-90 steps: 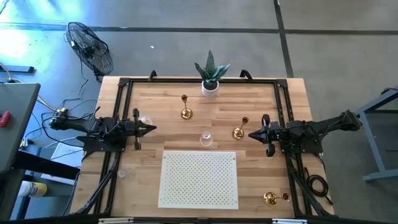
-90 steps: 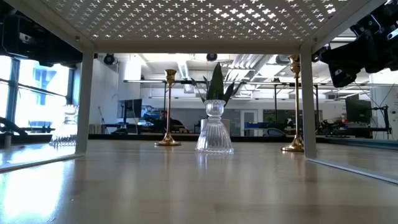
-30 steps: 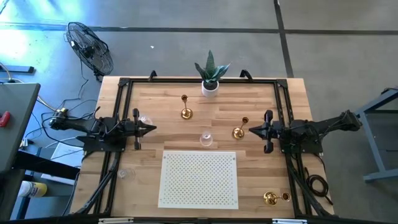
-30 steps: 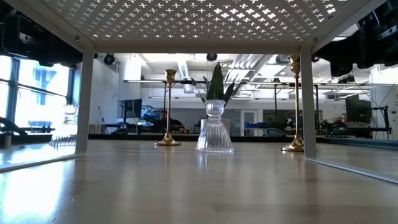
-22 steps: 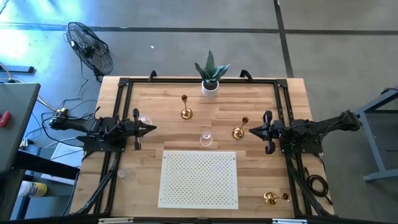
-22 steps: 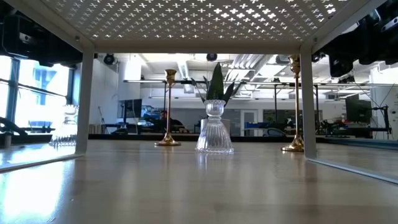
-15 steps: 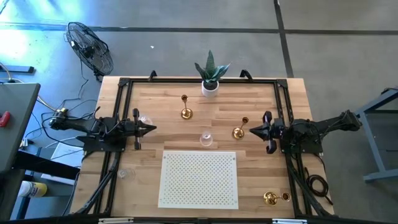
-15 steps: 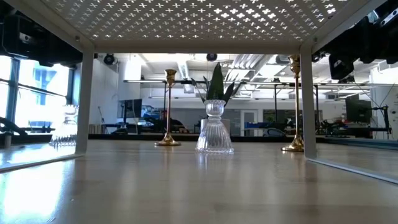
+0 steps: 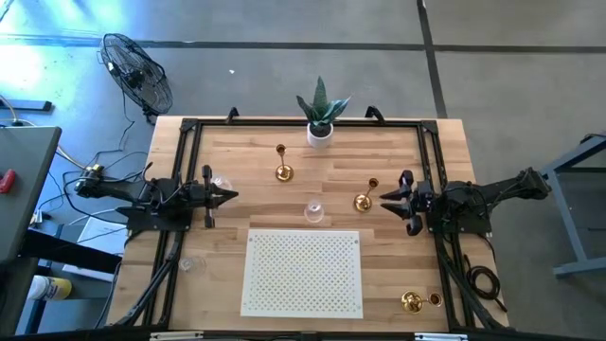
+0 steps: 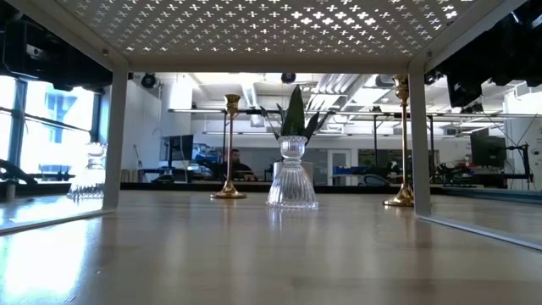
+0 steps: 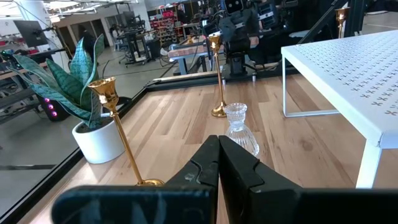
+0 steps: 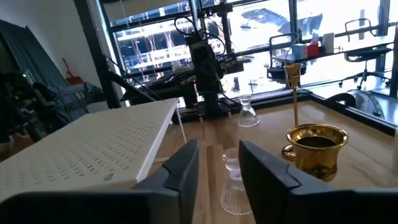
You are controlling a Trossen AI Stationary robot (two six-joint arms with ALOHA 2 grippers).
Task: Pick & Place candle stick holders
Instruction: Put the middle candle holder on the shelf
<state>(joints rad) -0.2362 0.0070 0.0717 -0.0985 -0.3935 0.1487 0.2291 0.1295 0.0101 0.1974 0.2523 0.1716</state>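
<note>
Brass and clear glass candle stick holders stand scattered on the wooden surface [image 9: 379, 142] around a white perforated rack [image 9: 303, 273]: one brass holder [image 9: 363, 200] just beside the right gripper [image 9: 386, 200], a second brass holder [image 9: 282, 170] nearer the potted plant [image 9: 320, 118], a third brass holder [image 9: 413, 301] standing at the near right corner, a glass holder [image 9: 313, 210] at centre, and another glass holder [image 9: 222, 182] close to the left gripper [image 9: 229, 198]. The right gripper's fingers [image 12: 186, 168] stand apart with the brass cup [image 12: 314, 148] off to one side of the gap, not between them; the left gripper's fingers [image 11: 239, 171] are pressed together while that arm waits at the left edge. To grasp well (a judgement), the right gripper should shift sideways until the thin stem is centred in the gap, then close low on the stem, since a tall, narrow holder would tip if struck near its top
</note>
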